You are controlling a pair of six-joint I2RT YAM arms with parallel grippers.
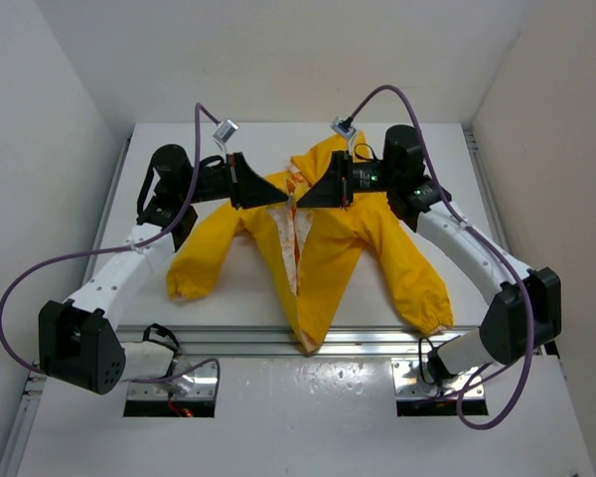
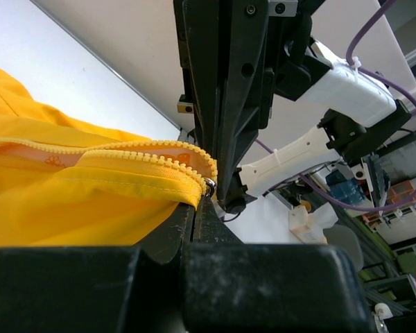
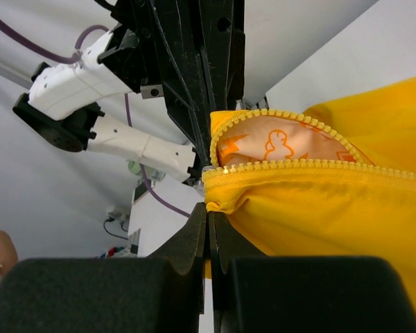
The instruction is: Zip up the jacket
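Note:
The yellow jacket (image 1: 328,248) lies on the white table (image 1: 228,308) with both sleeves spread and its front open, showing pale patterned lining (image 1: 293,238). My left gripper (image 1: 281,196) and right gripper (image 1: 303,199) meet tip to tip over the jacket's upper middle. In the left wrist view the gripper (image 2: 196,205) is shut on the jacket's zipper edge (image 2: 145,170), beside a small metal ring (image 2: 209,186). In the right wrist view the gripper (image 3: 209,211) is shut on a fold of yellow fabric just under the zipper teeth (image 3: 298,165), with orange-and-white lining (image 3: 277,146) above.
A metal rail (image 1: 228,343) runs along the table's near edge, and the jacket's lower tip (image 1: 310,343) hangs over it. Purple cables (image 1: 40,273) loop from both arms. White walls enclose the table on the left, right and back.

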